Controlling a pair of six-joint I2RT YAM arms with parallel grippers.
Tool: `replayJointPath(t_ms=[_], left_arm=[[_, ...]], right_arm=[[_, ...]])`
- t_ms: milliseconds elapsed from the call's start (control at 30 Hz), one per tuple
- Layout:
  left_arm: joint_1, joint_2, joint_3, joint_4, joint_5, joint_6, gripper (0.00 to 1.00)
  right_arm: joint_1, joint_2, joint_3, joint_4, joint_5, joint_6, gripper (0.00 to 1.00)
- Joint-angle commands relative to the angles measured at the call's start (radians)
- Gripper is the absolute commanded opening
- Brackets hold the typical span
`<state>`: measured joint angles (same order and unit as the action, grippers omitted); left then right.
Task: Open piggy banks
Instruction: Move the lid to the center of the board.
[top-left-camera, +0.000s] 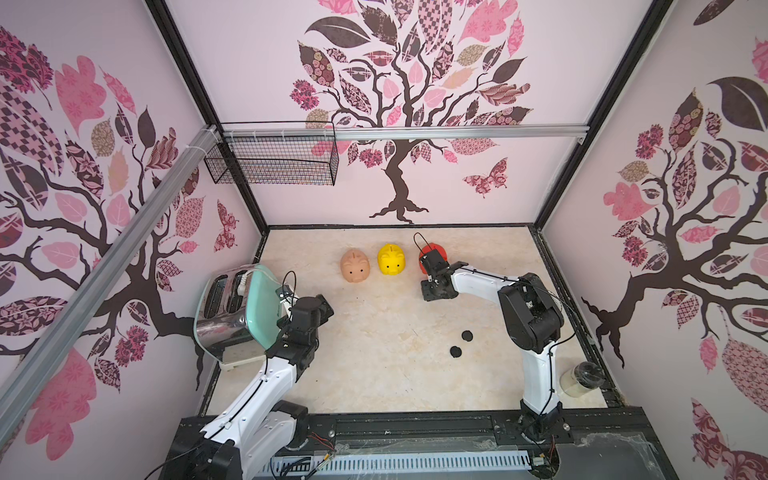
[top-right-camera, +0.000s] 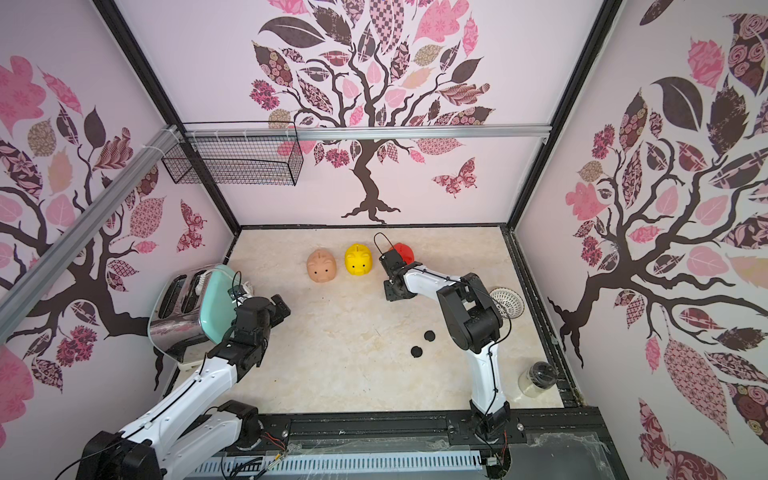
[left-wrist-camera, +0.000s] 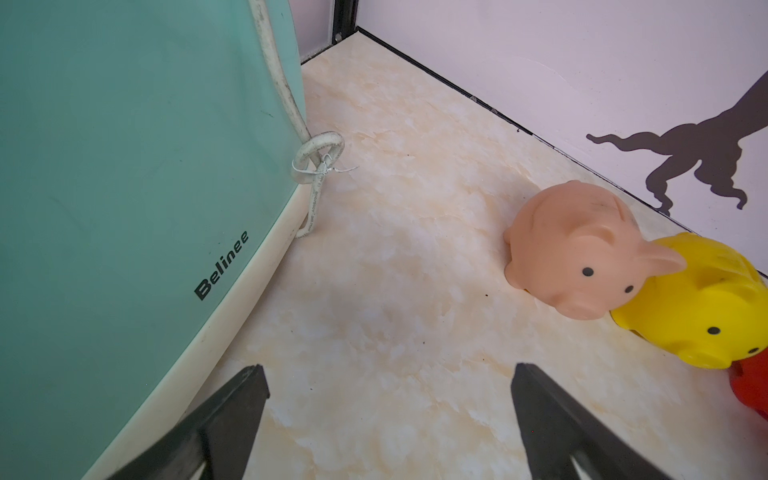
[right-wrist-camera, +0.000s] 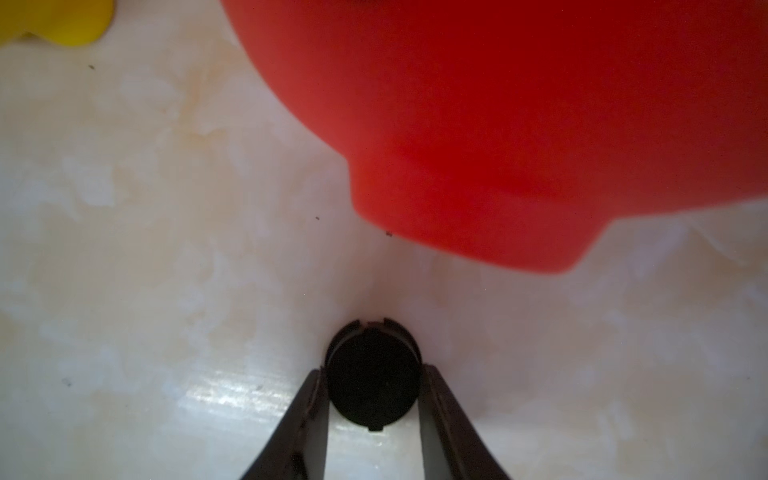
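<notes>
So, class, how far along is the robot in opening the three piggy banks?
Done: two black plugs lie loose on the table. In hand: a third plug is between the right gripper's opening fingers, beside the red pig. Remaining: seemingly just setting it down.

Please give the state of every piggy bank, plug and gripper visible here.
Peach pig: upright, belly hidden.
Yellow pig: upright, belly hidden.
Red pig: partly hidden behind right gripper.
Two loose plugs: lying on the table.
Third plug: between right gripper's fingers.
Left gripper: open, empty.
Right gripper: opening around third plug.
</notes>
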<state>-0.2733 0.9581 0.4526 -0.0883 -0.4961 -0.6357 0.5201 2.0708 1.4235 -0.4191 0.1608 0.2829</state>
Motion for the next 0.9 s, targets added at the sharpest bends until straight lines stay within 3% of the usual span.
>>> replayJointPath(t_ms=[0,67,100,200,300,433,567,700,800,867], left_arm=[[-0.002,0.001,0.021,-0.009,-0.013,-0.078,0.98],[-0.002,-0.024,0.016,0.0,0.031,-0.031,0.98],[-0.001,-0.032,0.012,0.011,0.056,0.001,0.98],[-0.011,-0.052,0.015,0.028,0.187,0.056,0.98],[-0.102,-0.074,0.02,0.054,0.226,0.1,0.98],[-0.359,-0.016,0.12,-0.048,0.133,0.143,0.98],[-0.643,0.135,0.218,-0.075,0.131,0.181,0.95],[-0.822,0.362,0.35,-0.114,0.21,0.174,0.91],[-0.882,0.501,0.434,-0.115,0.277,0.186,0.85],[-0.898,0.596,0.51,-0.159,0.35,0.205,0.82]], right_arm=[[-0.006,-0.004,0.02,-0.013,-0.009,0.012,0.61],[-0.006,-0.061,0.017,0.001,-0.025,0.018,0.77],[-0.006,-0.089,0.012,0.002,-0.026,0.027,0.8],[-0.006,-0.242,-0.066,0.023,0.0,0.089,0.81],[-0.006,-0.448,-0.27,0.121,-0.024,0.195,0.85],[-0.008,-0.666,-0.482,0.055,0.009,0.317,0.8],[-0.034,-0.853,-0.6,-0.092,0.0,0.349,0.75],[-0.235,-1.07,-0.648,-0.215,-0.054,0.356,0.73],[-0.454,-1.205,-0.668,-0.235,-0.167,0.304,0.7],[-0.502,-1.246,-0.652,-0.268,-0.182,0.273,0.68]])
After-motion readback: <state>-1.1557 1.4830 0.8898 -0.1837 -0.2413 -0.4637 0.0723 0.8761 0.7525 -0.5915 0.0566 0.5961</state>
